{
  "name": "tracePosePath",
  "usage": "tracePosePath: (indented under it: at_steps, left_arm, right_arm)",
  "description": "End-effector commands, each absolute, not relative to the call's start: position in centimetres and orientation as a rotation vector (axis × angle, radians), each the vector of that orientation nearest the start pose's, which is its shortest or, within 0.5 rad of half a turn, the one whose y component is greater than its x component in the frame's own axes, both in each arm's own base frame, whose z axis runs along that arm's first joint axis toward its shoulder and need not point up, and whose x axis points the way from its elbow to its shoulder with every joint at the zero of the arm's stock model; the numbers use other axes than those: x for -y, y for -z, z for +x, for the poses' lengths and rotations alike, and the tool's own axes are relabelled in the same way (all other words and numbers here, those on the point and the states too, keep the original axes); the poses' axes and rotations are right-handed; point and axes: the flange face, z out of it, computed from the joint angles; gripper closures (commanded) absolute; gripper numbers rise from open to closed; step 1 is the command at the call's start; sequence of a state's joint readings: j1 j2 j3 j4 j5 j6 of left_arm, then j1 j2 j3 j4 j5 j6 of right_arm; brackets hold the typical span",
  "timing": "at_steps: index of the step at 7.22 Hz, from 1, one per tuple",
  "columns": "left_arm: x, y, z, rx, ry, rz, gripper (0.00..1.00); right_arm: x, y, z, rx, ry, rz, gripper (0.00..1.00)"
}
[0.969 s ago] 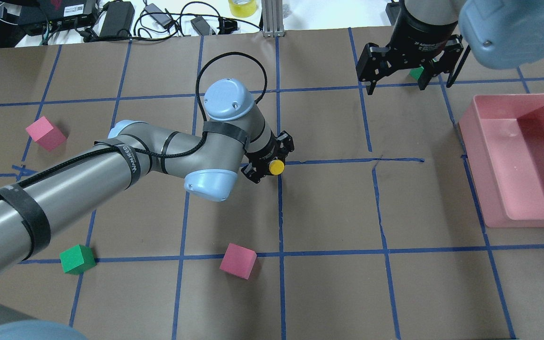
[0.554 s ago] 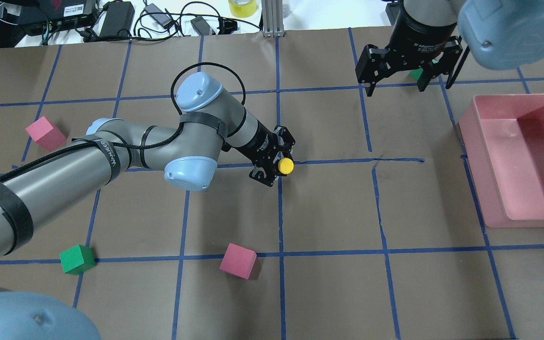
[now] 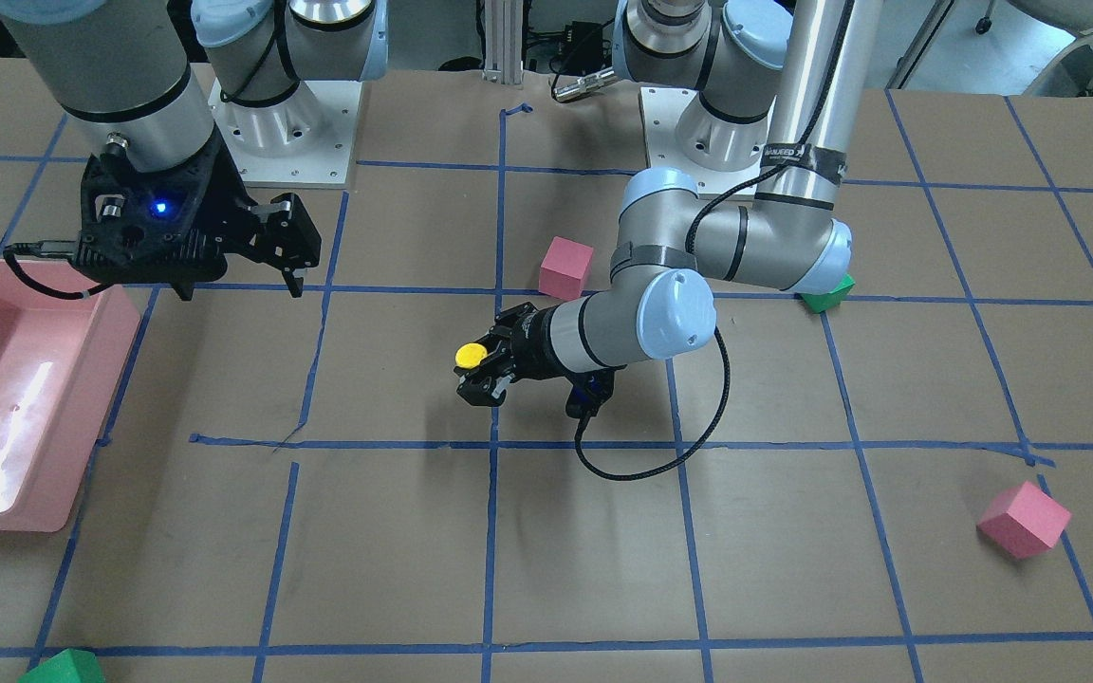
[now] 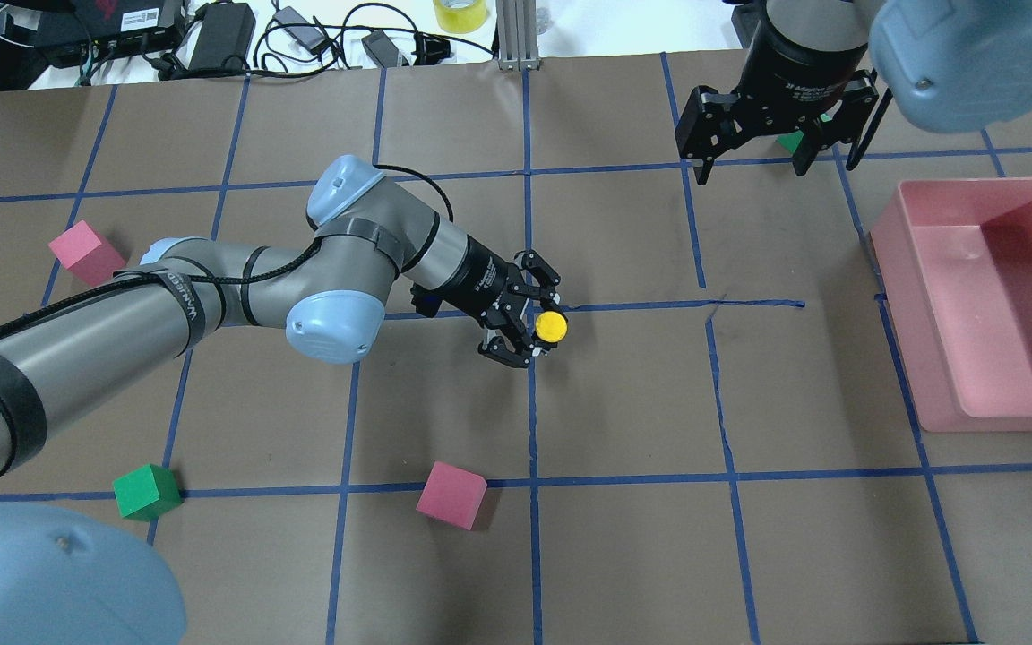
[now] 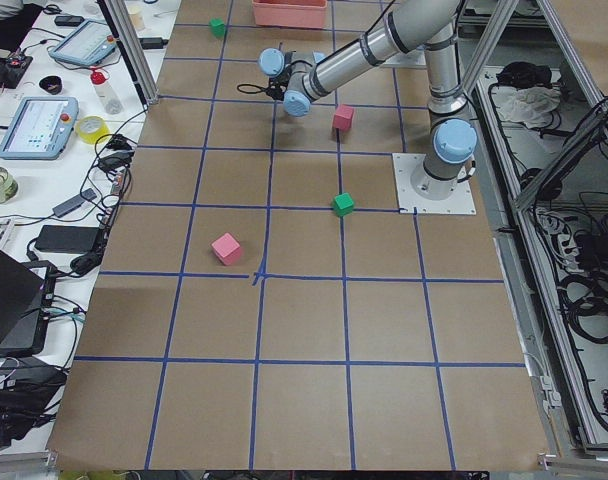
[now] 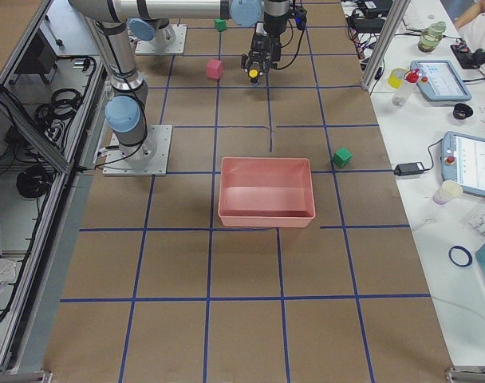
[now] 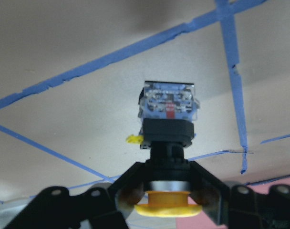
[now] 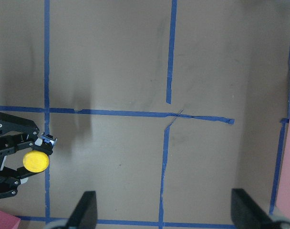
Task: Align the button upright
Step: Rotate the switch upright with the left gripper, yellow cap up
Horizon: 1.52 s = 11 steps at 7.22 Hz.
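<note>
My bench (image 4: 623, 555) wears matt brown paper, faintly creased, ruled with blue tape (image 4: 623, 478) whose edges look frayed near the middle. The button (image 7: 168, 125) has a smooth, glossy yellow plastic cap, a matt black plastic body and a clear bluish block with shiny metal terminals. My left tool (image 4: 536, 328) is matt black. My left arm (image 4: 104, 345) is satin grey metal with glossy pale-blue caps. At the right, the pink bin (image 4: 1009, 340) is shiny plastic. The pink cube (image 4: 451, 494) looks matt.
</note>
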<state>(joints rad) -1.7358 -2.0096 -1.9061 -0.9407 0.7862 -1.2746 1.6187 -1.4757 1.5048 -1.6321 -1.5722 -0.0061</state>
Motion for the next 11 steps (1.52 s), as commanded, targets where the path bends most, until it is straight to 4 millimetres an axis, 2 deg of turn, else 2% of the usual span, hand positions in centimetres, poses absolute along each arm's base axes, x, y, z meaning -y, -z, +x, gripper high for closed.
tracePosePath:
  at_steps: [1, 2, 3, 4, 5, 6, 7, 9, 11]
  left_arm:
    - [50.3, -17.4, -27.9, -2.875, -1.159, -1.892, 1.00]
    - [50.5, -17.4, -27.5, -2.866, -1.157, -1.910, 1.00]
    - [50.5, -17.2, -27.5, -2.864, -1.159, -1.907, 0.87]
    - [50.4, -17.0, -27.4, -2.848, -1.164, -1.914, 0.67]
    - [50.5, -16.6, -27.4, -2.836, -1.175, -1.921, 0.43]
    - [50.5, -16.6, -27.4, -2.836, -1.171, -1.918, 0.08]
    - [50.6, -16.7, -27.5, -2.842, -1.168, -1.916, 0.01]
    - [50.9, -17.8, -27.2, -2.873, -1.077, -1.896, 0.00]
    - [52.9, -21.0, -26.8, -2.895, -0.882, -1.918, 0.00]
  right_arm:
    - [52.8, -47.7, 16.0, -3.141, 0.048, -0.089, 0.00]
    - [52.8, -47.6, 15.8, -3.141, 0.043, -0.084, 0.00]
    - [52.8, -47.5, 15.8, -3.144, 0.041, -0.087, 0.00]
    - [52.7, -47.6, 16.0, -3.142, 0.043, -0.091, 0.00]
    - [52.8, -47.5, 15.8, -3.147, 0.039, -0.084, 0.00]
    - [52.8, -47.5, 15.8, -3.144, 0.046, -0.084, 0.00]
    - [52.7, -47.5, 16.0, -3.141, 0.041, -0.089, 0.00]
    - [52.8, -47.6, 15.8, -3.147, 0.053, -0.084, 0.00]
    - [52.8, -47.4, 15.7, -3.155, 0.046, -0.084, 0.00]
